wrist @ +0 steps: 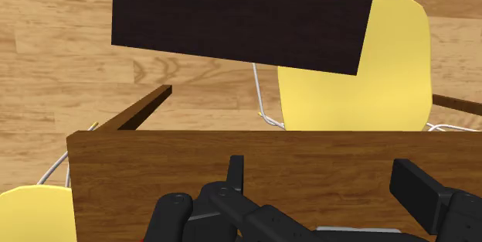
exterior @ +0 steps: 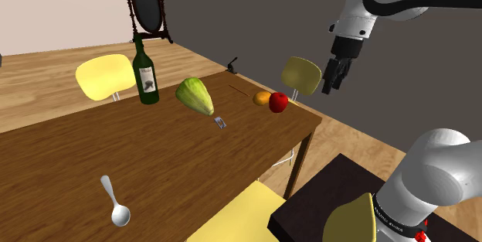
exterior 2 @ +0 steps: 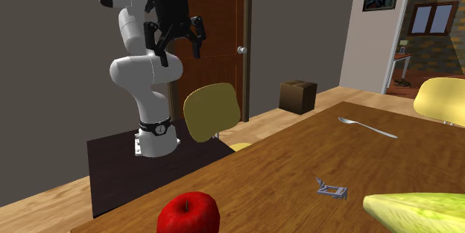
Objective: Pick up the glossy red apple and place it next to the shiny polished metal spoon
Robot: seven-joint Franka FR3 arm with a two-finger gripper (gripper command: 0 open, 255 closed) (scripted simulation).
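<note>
The red apple (exterior: 278,102) (exterior 2: 188,213) sits near the wooden table's (exterior: 154,163) far right corner in the shoulder view, touching an orange fruit (exterior: 263,98). The metal spoon (exterior: 116,202) (exterior 2: 367,126) lies at the table's opposite end, toward the shoulder view's lower left. My gripper (exterior: 334,74) (exterior 2: 175,34) (wrist: 328,186) hangs open and holds nothing. It is well above the apple and beyond the table's edge, to the shoulder view's right. In the wrist view its fingers (wrist: 235,172) stand apart over the table's edge (wrist: 232,144).
A dark wine bottle (exterior: 145,72), a green leafy vegetable (exterior: 195,95) (exterior 2: 417,209) and a small metal clip (exterior: 221,121) (exterior 2: 330,189) stand between apple and spoon. Yellow chairs (exterior: 301,74) (exterior: 104,76) (wrist: 351,70) ring the table. The dark stand (wrist: 239,16) sits beside it.
</note>
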